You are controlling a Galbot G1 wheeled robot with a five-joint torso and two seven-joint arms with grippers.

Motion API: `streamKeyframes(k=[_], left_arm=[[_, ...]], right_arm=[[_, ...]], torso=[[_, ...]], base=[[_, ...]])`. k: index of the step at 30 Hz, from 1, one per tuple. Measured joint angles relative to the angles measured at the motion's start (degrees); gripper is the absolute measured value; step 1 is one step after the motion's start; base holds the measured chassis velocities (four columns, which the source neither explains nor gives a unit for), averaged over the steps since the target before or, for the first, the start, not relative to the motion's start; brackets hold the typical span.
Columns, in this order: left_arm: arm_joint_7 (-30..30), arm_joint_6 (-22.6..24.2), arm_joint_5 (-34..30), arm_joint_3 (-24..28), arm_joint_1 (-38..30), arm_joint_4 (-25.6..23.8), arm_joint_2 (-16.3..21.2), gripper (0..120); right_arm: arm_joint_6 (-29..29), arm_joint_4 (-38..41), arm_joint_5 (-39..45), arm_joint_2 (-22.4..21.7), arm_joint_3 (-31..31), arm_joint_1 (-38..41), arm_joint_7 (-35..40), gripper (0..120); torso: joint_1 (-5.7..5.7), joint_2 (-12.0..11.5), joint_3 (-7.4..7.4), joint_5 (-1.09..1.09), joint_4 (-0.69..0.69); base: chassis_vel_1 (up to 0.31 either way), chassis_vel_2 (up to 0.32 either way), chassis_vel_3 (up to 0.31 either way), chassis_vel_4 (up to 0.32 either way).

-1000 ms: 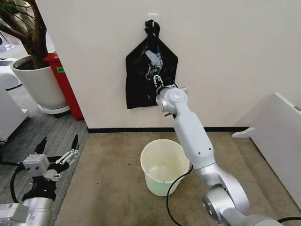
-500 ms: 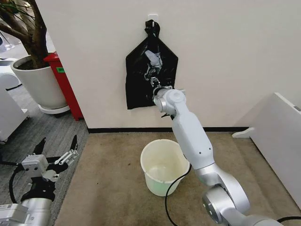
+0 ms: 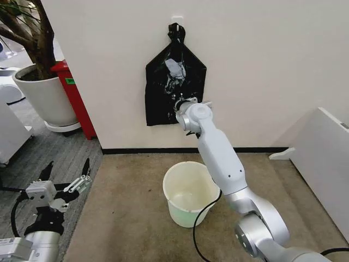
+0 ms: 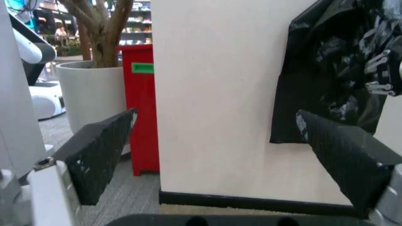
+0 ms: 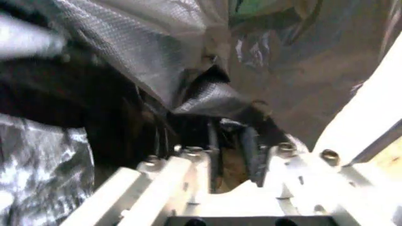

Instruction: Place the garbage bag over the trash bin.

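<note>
The right gripper (image 3: pixel 175 99) is raised at the end of the extended right arm (image 3: pixel 218 158) and sits against the lower middle of the garbage bag (image 3: pixel 163 87); in the right wrist view its fingers (image 5: pixel 250 155) stand close together with a fold of the black film (image 5: pixel 207 96) pinched between them, so the gripper is closed on the bag. The garbage bag hangs flat on the white wall (image 3: pixel 262 65) from a knot (image 3: pixel 175 30) above the gripper; most of the bag's glossy surface lies above and to the left of the gripper, and its bottom edge hangs just below it.

The trash bin (image 3: pixel 191 194) stands upright on the carpet (image 3: pixel 131 218), well below the right gripper and beside the right arm's forearm; a black cable (image 3: pixel 200 221) crosses its rim on the near side; the bin's mouth is uncovered.

The left gripper (image 3: pixel 65 177) is held low, well apart from the bag and to the left of the bin; its fingers (image 4: pixel 103 155) are spread wide with nothing between them; from the left wrist view the bag (image 4: pixel 339 70) appears beyond the gripper, against the wall.

A large white plant pot (image 3: pixel 46 98) and a red cabinet (image 3: pixel 76 98) stand ahead of the left gripper, left of the bag.
</note>
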Motion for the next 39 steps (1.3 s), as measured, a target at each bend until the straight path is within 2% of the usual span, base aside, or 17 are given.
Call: streamKeyframes(k=[2,4,5,6,9,16,25,32,34,39], left_arm=[[0.00,-0.08,0.07,0.00,0.06,0.00,-0.09,100],[0.00,-0.08,0.07,0.00,0.06,0.00,-0.09,100],[0.00,-0.21,0.17,-0.01,0.18,0.00,-0.22,100],[0.00,-0.21,0.17,-0.01,0.18,0.00,-0.22,100],[0.01,-0.24,0.16,0.04,-0.38,-0.01,-0.25,100],[0.03,-0.25,0.10,0.13,-0.73,0.00,-0.25,100],[0.00,-0.25,-0.34,0.10,-0.93,0.00,0.17,100],[-0.18,-0.25,-0.85,-0.12,-0.99,0.00,0.67,100],[-0.75,0.02,-2.09,-0.81,-1.51,0.00,2.07,100],[-1.26,0.33,-3.18,-1.36,-1.93,0.00,3.18,100]], right_arm=[[-0.41,0.24,-1.73,0.00,-1.42,-0.52,0.71,0],[-0.41,0.24,-1.73,0.00,-1.42,-0.52,0.71,0],[-1.25,1.87,-3.30,0.01,-4.21,-2.08,2.34,0],[-1.25,1.87,-3.30,0.01,-4.21,-2.08,2.34,0],[-1.92,5.34,-3.07,0.01,-6.69,-5.38,7.59,0],[-1.98,10.63,-3.08,0.01,-8.90,-8.43,10.64,0],[-3.50,13.58,-6.45,0.01,-10.54,-5.71,10.79,0],[-4.80,14.04,-13.20,0.01,-12.31,-5.39,9.46,0],[-6.45,14.03,-16.11,0.01,-12.91,-5.29,8.28,0],[-8.84,15.12,-22.70,-2.31,-14.92,-5.38,4.99,17]], torso=[[0.00,0.00,0.00,0.00,-0.01],[0.00,0.00,0.00,0.00,-0.01],[0.00,0.00,0.01,0.00,0.02],[0.00,0.00,0.01,0.00,0.02],[0.00,0.00,0.00,0.00,-0.01],[0.00,0.00,0.00,0.00,0.02],[0.00,0.00,0.00,0.00,0.01],[0.00,0.00,0.00,0.00,0.01],[0.00,0.00,0.00,0.01,0.00],[0.00,0.00,0.00,0.01,0.00]], base=[[0.000,0.000,0.000,0.000],[0.000,0.000,0.000,0.000],[0.000,0.000,0.000,0.000],[0.000,0.000,0.000,0.000],[0.000,0.000,0.000,0.000],[0.000,0.000,0.000,0.000],[0.000,0.000,0.000,0.000],[0.000,0.000,0.000,0.000],[0.000,0.000,0.000,0.000],[0.000,0.000,0.000,0.000]])
